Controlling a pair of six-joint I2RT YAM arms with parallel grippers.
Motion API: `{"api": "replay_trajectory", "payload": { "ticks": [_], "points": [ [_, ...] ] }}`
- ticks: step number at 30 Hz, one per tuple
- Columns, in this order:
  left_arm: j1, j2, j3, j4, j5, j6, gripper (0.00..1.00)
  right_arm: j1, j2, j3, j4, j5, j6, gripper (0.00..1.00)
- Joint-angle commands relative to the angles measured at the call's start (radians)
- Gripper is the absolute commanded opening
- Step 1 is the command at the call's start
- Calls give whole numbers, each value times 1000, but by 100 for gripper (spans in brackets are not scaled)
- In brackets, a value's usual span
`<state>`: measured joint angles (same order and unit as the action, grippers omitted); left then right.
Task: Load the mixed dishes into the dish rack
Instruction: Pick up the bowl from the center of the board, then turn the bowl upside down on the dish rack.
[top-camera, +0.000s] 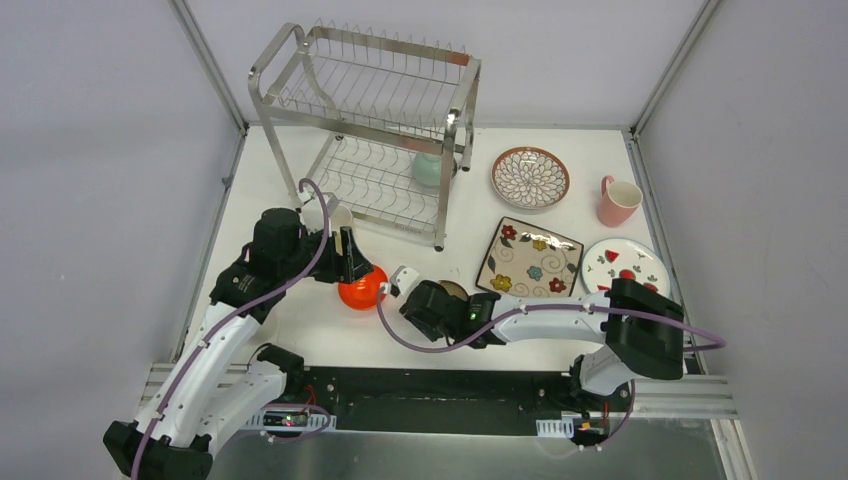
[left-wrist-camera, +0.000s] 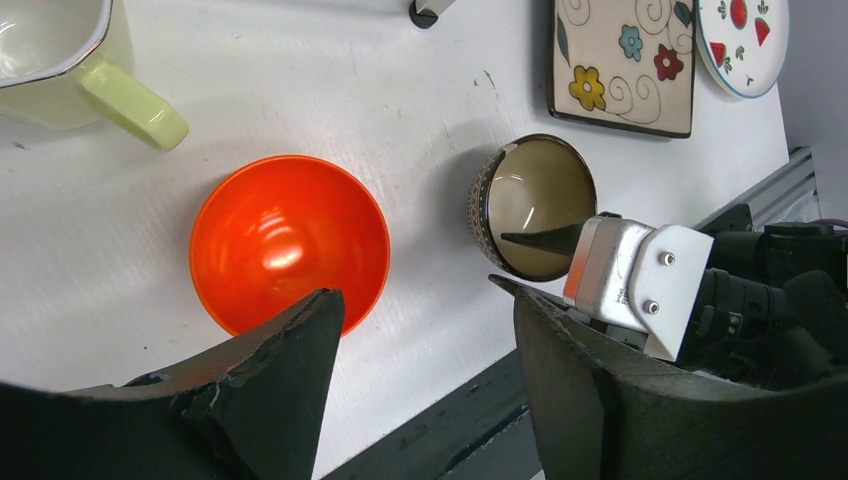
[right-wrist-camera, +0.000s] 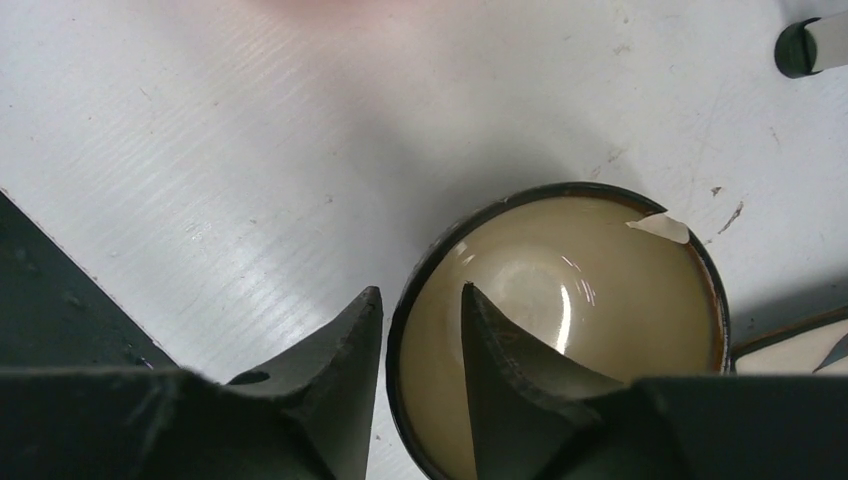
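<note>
The tan bowl (right-wrist-camera: 590, 300) stands upright on the white table, also in the left wrist view (left-wrist-camera: 540, 200) and half hidden under the right wrist from above (top-camera: 457, 289). My right gripper (right-wrist-camera: 420, 290) straddles its near rim, one finger outside and one inside, with a gap still showing, so it is open. The orange bowl (top-camera: 360, 288) (left-wrist-camera: 290, 240) sits just left of it. Above the orange bowl's near edge my left gripper (left-wrist-camera: 415, 288) (top-camera: 352, 258) stands open and empty. The dish rack (top-camera: 370, 110) is at the back, with a mint bowl (top-camera: 432, 168) on its lower shelf.
A yellow-green mug (top-camera: 325, 213) (left-wrist-camera: 60, 60) stands by the rack's front left leg. To the right lie a brown-rimmed plate (top-camera: 530, 177), a pink mug (top-camera: 617, 201), a square floral plate (top-camera: 530, 258) and a white red-marked plate (top-camera: 625, 262).
</note>
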<state>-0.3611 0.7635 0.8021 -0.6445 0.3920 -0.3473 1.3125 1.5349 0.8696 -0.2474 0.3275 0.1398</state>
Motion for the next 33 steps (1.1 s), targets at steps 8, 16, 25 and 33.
{"api": "replay_trajectory", "payload": {
  "ticks": [8, 16, 25, 33],
  "points": [
    [-12, -16, 11, 44, 31, 24, 66, 8, -90, 38, 45, -26, 38, 0],
    [-13, -131, -158, 334, 348, 143, 66, -86, -330, 17, 42, -352, 117, 0],
    [-18, -291, -246, 459, 539, 412, 71, -244, -535, 10, 45, -702, 286, 0],
    [-80, -213, -200, 463, 711, 808, 71, -313, -545, 36, 59, -846, 396, 0]
  ]
}}
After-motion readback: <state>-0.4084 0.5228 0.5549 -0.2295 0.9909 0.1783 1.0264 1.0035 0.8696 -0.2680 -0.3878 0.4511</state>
